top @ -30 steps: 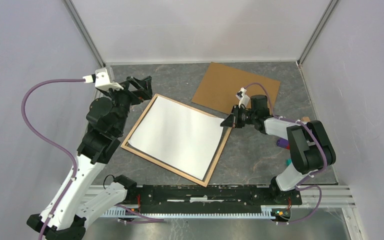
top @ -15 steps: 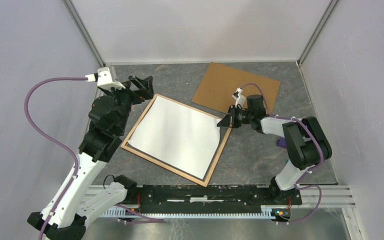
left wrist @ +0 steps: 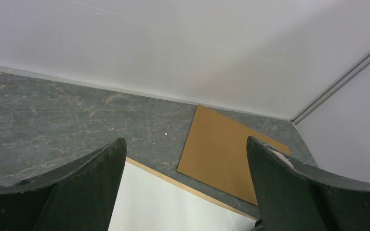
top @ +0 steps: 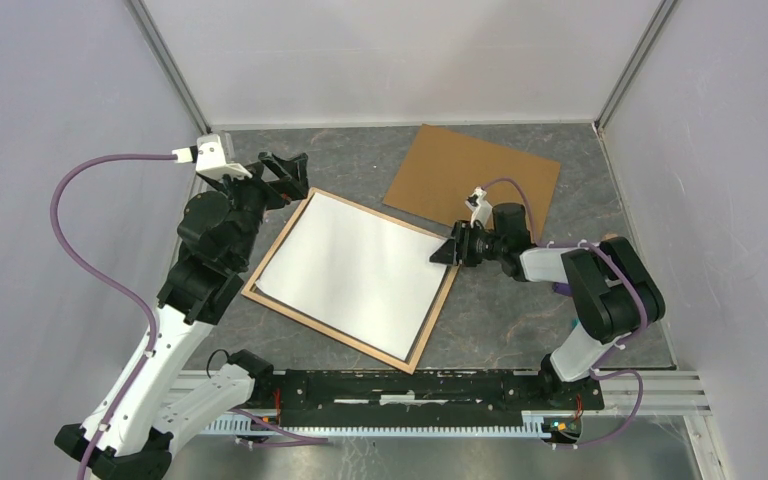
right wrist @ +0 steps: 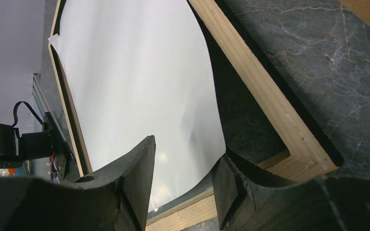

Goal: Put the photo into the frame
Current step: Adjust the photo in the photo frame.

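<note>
The frame lies flat on the table with its light tan back side up. Inside it rests the photo, plain white back up. My right gripper sits low at the frame's right corner. In the right wrist view its jaws stand apart, with the photo's slightly curled corner between them and unclamped, beside the frame's wooden rail. My left gripper hovers open over the frame's far left corner. Its view shows wide-spread empty fingers above the photo and rail.
A flat brown backing board lies at the back right, just behind my right gripper, also seen from the left wrist. Small purple and green items sit beside the right arm. White walls close in three sides.
My right gripper was shut on the photo's right corner and has now opened. That corner has dropped from over the rail into the frame. The left arm has barely moved.
</note>
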